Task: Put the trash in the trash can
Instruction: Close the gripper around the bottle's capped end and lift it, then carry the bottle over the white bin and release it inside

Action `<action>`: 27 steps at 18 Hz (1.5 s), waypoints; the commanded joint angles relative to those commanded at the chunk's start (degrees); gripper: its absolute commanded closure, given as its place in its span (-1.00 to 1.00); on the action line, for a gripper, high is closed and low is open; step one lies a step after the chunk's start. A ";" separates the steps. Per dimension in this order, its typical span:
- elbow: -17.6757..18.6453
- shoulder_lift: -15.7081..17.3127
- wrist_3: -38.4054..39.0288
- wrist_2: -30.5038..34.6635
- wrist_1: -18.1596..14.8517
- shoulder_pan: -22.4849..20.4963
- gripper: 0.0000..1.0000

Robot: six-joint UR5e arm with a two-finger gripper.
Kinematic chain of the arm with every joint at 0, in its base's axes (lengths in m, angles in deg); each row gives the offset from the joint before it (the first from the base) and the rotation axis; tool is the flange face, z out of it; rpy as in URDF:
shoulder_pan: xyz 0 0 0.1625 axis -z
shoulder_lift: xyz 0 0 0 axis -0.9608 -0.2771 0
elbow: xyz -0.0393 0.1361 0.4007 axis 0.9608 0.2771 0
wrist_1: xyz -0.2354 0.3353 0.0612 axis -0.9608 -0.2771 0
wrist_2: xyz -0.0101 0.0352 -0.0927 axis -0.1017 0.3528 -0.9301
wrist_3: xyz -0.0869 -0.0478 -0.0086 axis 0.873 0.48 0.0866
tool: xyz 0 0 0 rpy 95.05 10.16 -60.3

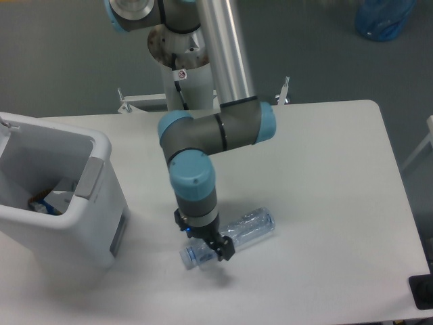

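Note:
A clear crushed plastic bottle (247,225) lies on its side on the white table (325,169), its bluish cap end pointing to the lower left. My gripper (203,237) hangs low over the bottle's cap half, open, with one finger on each side of it. The large white trash can (101,145) stands at the table's left edge, well to the left of the gripper. Inside it a white piece of paper (65,198) shows at the bottom; I cannot make out its print.
A small blue-and-yellow box (38,203) lies in the bin beside the paper. A blue bag (382,17) sits on the floor at the top right. A black object (423,291) pokes in at the table's lower right corner.

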 joint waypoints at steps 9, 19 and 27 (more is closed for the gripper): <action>-1.23 -0.71 -1.67 0.09 -0.09 0.09 -0.33; -7.81 2.54 0.34 -2.10 -0.26 -1.14 -0.26; -18.63 5.09 14.75 -25.54 -0.26 -6.58 -0.26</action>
